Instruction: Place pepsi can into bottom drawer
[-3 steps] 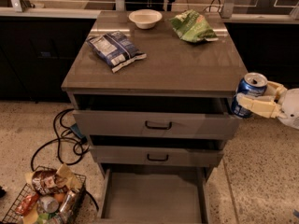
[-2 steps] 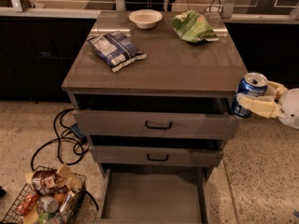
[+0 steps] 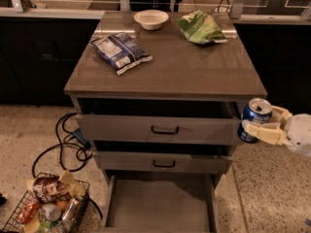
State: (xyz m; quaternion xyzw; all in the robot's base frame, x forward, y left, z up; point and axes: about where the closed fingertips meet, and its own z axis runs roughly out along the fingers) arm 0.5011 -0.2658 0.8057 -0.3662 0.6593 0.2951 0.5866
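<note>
We see the tool [image 3: 262,125] at the right edge of the view, just beside the right front corner of the cabinet, level with the top drawer [image 3: 121,128]. Its pale fingers [image 3: 260,131] are clamped around the pepsi can [image 3: 252,114], one crossing the front of the can and the other behind it. The can is held in the air, roughly upright with a slight tilt, its silver top facing up. It sits outside the cabinet, well above the bottom drawer [image 3: 158,198] and off to the right of it.

The bottom drawer is pulled out towards us, and its flat grey floor and thin side walls are in plain sight. The top drawer and the middle drawer [image 3: 126,161] are each pulled out a little, and each carries a black handle at its centre.

On the counter [image 3: 184,67] we find a blue-and-white snack bag [image 3: 119,51] at the left, a white bowl [image 3: 151,19] near the back edge, and a green bag [image 3: 200,27] at the back right. All three are apart from one another.

On the speckled floor [image 3: 272,188] to the left of the cabinet, a wire basket [image 3: 14,217] holds assorted packets and cans, and a black cable [image 3: 60,149] loops between it and the cabinet
</note>
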